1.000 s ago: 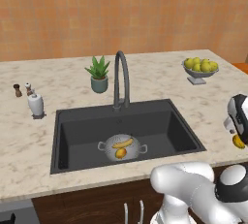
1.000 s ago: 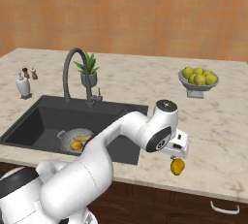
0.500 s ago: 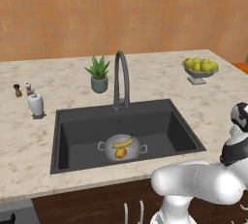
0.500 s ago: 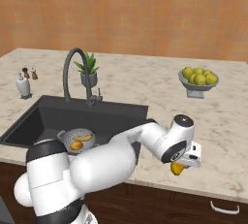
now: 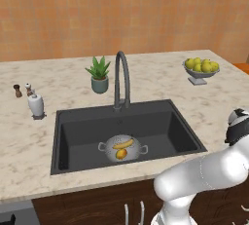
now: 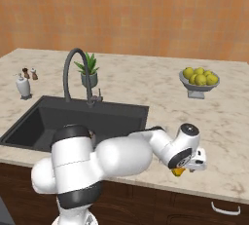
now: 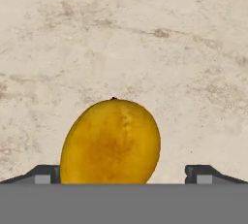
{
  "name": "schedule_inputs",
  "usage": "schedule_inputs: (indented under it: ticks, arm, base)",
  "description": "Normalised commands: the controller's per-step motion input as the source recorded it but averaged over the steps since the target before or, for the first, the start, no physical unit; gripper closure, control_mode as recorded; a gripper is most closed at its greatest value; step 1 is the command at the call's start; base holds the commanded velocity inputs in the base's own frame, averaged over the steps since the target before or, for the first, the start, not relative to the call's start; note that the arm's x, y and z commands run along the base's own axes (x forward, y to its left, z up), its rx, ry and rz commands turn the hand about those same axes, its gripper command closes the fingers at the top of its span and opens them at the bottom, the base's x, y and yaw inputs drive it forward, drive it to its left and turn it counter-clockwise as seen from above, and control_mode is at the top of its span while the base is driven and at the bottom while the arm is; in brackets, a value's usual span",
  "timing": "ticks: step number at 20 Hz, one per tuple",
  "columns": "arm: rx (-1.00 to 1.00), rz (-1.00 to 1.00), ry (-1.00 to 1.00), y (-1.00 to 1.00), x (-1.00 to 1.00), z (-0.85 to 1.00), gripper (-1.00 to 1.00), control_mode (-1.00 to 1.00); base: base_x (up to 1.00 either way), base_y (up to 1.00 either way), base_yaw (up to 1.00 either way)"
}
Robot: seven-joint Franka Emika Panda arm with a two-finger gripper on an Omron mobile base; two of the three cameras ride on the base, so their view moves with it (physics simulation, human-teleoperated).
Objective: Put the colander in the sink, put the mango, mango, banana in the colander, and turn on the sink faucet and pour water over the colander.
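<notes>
Gripper (image 7: 124,174) spread wide astride the mango (image 7: 111,141) on the counter (image 7: 145,34); probably firm, smooth, roundish, liable to slip, so best pinched across its middle.

Glossy white rounded arm (image 6: 121,158), dark joint bands, bulbous segments

Base views flank the sink (image 5: 160,121) from the front; hand view looks closely down on counter (image 7: 145,34)

Orange-yellow mango (image 7: 111,141) on beige speckled counter (image 7: 145,34); dark grey sink (image 5: 160,126).
</notes>
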Motion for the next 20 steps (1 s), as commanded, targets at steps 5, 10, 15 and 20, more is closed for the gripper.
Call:
schedule_inputs:
  ticks: [5,10,15,20]
  arm:
    - [0.00,0.09,0.06,0.03,0.12,-0.36,1.00,-1.00]
    - [0.00,0.07,0.12,0.15,0.14,-0.40,1.00,-1.00]
    - [0.00,0.07,-0.07,0.10,-0.05,0.23,1.00,-1.00]
    - [0.00,0.12,-0.27,0.68,-0.04,0.97,1.00,-1.00]
  base:
    - [0.00,0.00,0.00]
    - [0.00,0.00,0.00]
    - [0.00,0.00,0.00]
    - [0.00,0.00,0.00]
